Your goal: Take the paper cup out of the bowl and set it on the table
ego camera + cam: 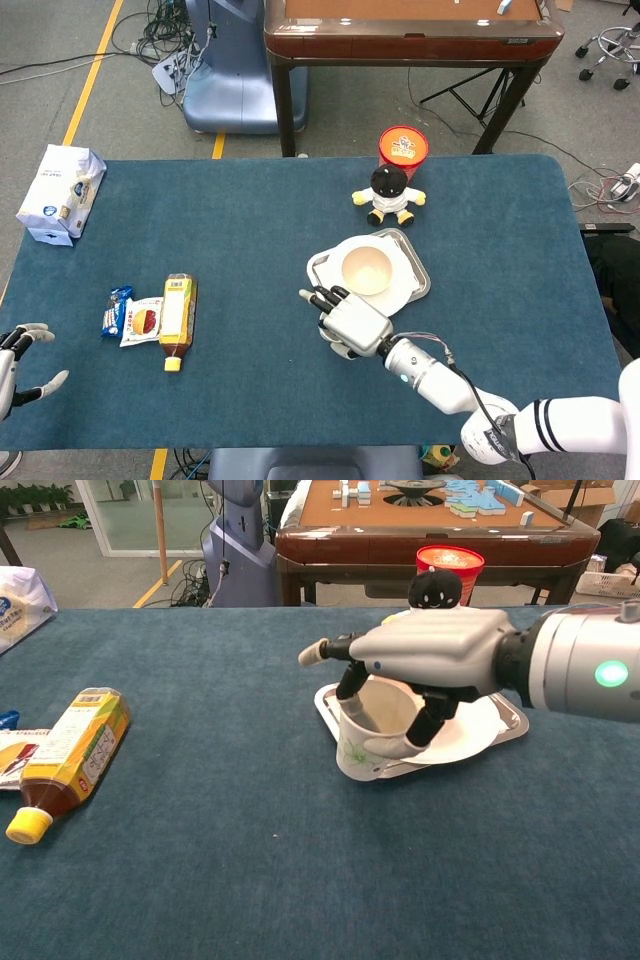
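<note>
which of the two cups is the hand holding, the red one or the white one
The white paper cup, gripped by the right hand just beside the tray; the red cup stands untouched behind the doll.

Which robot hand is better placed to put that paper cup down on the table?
The right robot hand: it already grips the paper cup low beside the tray. The left robot hand sits open at the table's left edge, to the left of the bottle.

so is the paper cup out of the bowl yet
Out. The right hand holds the paper cup low beside the tray; the bowl sits empty.
</note>
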